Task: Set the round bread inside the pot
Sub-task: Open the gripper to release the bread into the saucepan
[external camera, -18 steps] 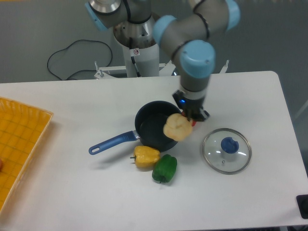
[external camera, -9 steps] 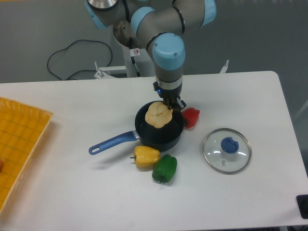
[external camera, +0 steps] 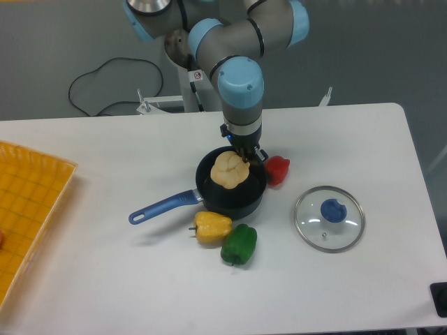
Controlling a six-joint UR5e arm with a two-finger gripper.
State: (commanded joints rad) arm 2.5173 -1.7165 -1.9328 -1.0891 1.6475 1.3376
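Observation:
The round bread, pale cream and lumpy, hangs over the middle of the pot, a dark round saucepan with a long blue handle pointing to the left. My gripper points down from above and is shut on the bread's far top side. The fingertips are mostly hidden behind the bread. I cannot tell whether the bread touches the pot's bottom.
A red pepper lies right beside the pot. A yellow pepper and a green pepper lie in front of it. A glass lid with a blue knob lies to the right. A yellow tray is at the left edge.
The gripper has carried the bread leftward from the pot's right rim to over its middle, uncovering the red pepper, then lowered it slightly.

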